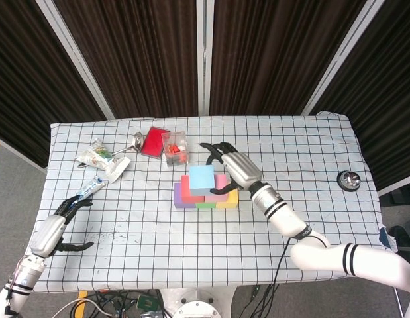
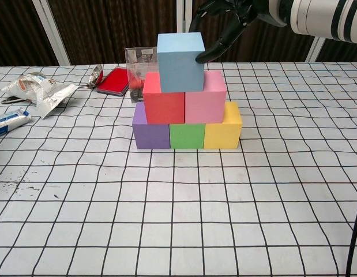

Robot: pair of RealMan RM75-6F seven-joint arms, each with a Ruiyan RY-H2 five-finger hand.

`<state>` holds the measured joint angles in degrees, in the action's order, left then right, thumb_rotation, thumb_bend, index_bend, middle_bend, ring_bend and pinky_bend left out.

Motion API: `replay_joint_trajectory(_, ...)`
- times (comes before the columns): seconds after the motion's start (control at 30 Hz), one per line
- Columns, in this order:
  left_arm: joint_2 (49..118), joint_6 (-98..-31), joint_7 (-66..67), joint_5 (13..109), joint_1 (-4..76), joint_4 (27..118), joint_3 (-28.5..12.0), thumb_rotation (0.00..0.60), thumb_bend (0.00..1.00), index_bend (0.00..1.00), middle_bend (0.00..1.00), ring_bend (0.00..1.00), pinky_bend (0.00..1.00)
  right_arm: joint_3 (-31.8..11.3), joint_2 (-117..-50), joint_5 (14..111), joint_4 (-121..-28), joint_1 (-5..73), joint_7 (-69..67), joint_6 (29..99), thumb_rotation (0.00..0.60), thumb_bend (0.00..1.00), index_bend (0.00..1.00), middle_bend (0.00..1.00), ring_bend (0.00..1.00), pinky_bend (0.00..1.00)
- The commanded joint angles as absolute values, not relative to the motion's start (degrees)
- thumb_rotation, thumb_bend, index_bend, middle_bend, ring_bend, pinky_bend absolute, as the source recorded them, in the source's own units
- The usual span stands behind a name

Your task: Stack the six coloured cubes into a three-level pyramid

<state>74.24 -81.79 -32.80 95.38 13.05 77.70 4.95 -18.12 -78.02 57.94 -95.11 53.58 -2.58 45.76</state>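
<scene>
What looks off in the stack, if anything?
The blue cube on top sits off-centre, slightly toward the red cube's side. A finger of the right hand touches its right edge. The bottom row looks even.

front of pyramid (image 2: 187, 109): open cloth | behind-left: clear cup (image 2: 140, 60), red box (image 2: 113, 81) crowd approach

The six cubes stand as a three-level pyramid near the middle of my table. The bottom row runs purple cube (image 2: 150, 131), green cube (image 2: 187, 136), yellow cube (image 2: 222, 127), touching side by side. On them sit the red cube (image 2: 164, 105) and pink cube (image 2: 205, 97), also touching. The light blue cube (image 2: 180, 62) tops the stack, upright, resting across the red and pink ones, set slightly toward the red side.
</scene>
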Motion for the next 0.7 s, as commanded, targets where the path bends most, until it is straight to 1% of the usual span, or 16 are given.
replay_joint_trajectory(0.03, 74.3, -81.8, -32.8, 95.4, 13.1, 77.7, 4.9, 0.600, 0.00, 0.12, 0.18, 0.01, 0.06, -18.1, -77.8, 58.0, -95.3, 53.6, -2.8, 45.5, 0.600, 0.07, 0.00, 0.29, 0.04, 0.00)
replay_joint_trajectory(0.37, 74.4, -81.6, -32.4, 95.4, 13.3, 77.8, 4.8, 0.600, 0.00, 0.12, 0.18, 0.01, 0.06, -18.7, -76.0, 59.7, -97.5, 52.2, -4.8, 46.7, 0.600, 0.04, 0.00, 0.22, 0.00, 0.00)
replay_joint_trajectory(0.57, 74.9, -80.9, -31.8, 95.5, 13.9, 78.3, 4.5, 0.600, 0.00, 0.12, 0.18, 0.01, 0.06, -18.3, -73.2, 61.7, -100.8, 50.0, -6.4, 48.2, 0.600, 0.02, 0.00, 0.21, 0.00, 0.00)
replay_joint_trajectory(0.7, 75.2, -80.7, -31.2, 95.2, 14.0, 78.6, 4.4, 0.600, 0.00, 0.12, 0.18, 0.01, 0.06, -17.8, -72.8, 62.7, -101.2, 49.1, -7.4, 48.6, 0.600, 0.01, 0.00, 0.20, 0.00, 0.00)
